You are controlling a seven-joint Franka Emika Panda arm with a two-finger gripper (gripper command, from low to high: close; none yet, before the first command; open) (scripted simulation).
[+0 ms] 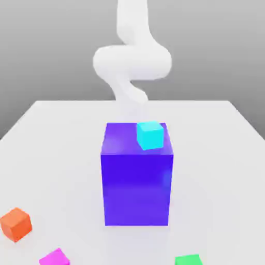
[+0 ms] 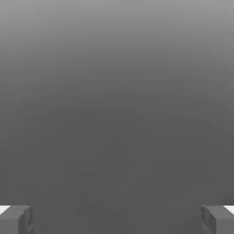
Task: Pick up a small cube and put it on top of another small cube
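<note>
So the gripper (image 2: 117,220) is wide open, nothing in it. Cyan cube (image 1: 150,136) sits on the big blue block (image 1: 136,189), orange cube (image 1: 16,224) on the table (image 1: 207,155). No small-cube stack there, so pick and place both remain, imo.

The large block (image 1: 137,189) is showing solid blue-violet, and the small cube (image 1: 150,136) at its top is displaying plain cyan. The other cubes are presenting single colours: orange (image 1: 16,225), magenta (image 1: 55,258) and green (image 1: 188,260). The table (image 1: 207,155) and the arm (image 1: 132,62) are appearing white.
</note>
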